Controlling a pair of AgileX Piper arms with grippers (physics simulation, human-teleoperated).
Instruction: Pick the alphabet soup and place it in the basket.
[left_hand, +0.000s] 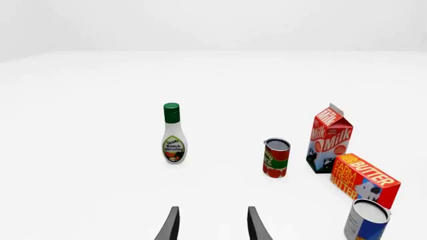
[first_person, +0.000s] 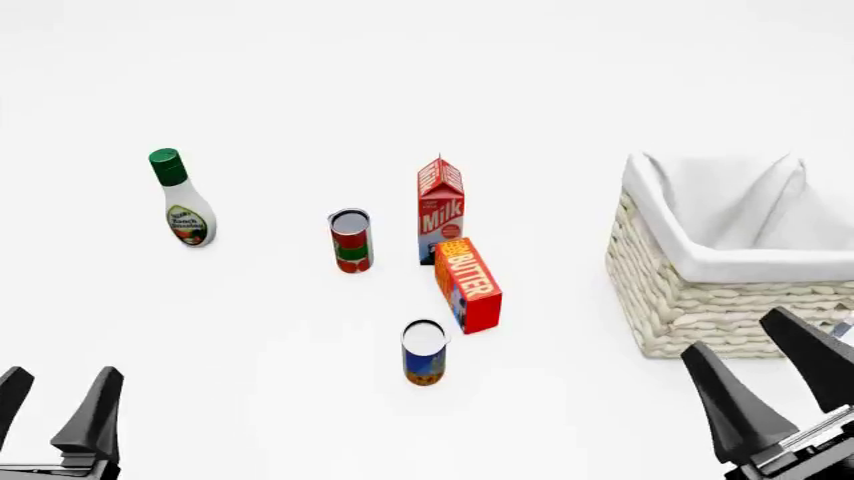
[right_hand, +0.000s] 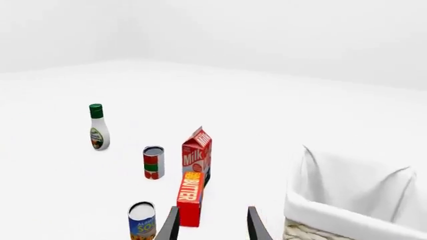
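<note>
Blue-and-orange alphabet soup can (first_person: 424, 353); red-and-green can (first_person: 351, 241); red milk carton (first_person: 439, 208); orange-red butter box (first_person: 469, 284); green-capped white ranch bottle (first_person: 180, 200); pale woven, white-lined basket (first_person: 694, 300).

You face a plain white table (first_person: 400, 60). A red gabled milk carton (first_person: 439, 208) stands upright near its middle. Just left of the carton stands a red-and-green labelled can (first_person: 351, 240). A red-orange butter box (first_person: 469, 284) sits just in front of the carton, and a blue-and-orange soup can (first_person: 424, 352) stands nearer you. A green-capped ranch dressing bottle (first_person: 182, 201) stands far left; a pale wicker, cloth-lined basket (first_person: 694, 300) sits well right.
</note>
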